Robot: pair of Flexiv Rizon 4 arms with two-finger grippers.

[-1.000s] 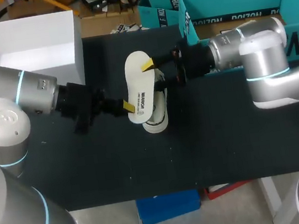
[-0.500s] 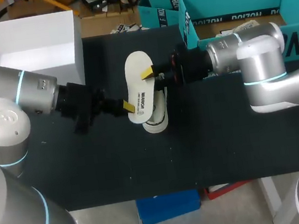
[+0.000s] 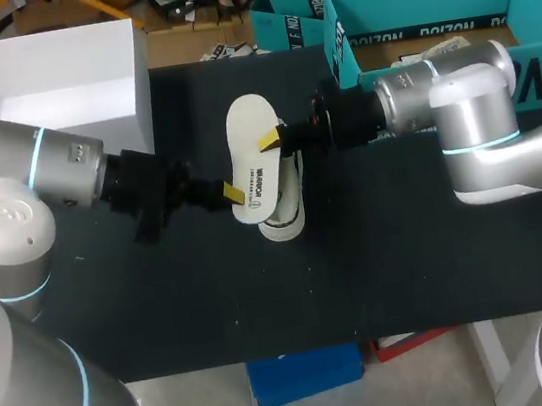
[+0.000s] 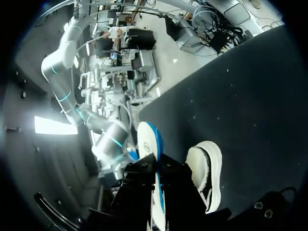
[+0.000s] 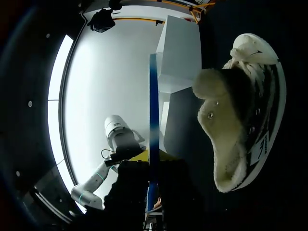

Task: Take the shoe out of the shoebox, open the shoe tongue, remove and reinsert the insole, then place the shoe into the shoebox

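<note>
Right gripper had just closed on insole edge; it holds the insole. Left gripper clamped on insole end. Shoe beneath; reinsertion judged pending.

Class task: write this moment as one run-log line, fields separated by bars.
stage: insole out, held over shoe | left gripper: shut on insole | right gripper: shut on insole | shoe: lying on table

Shoe on table, right of insole
</note>
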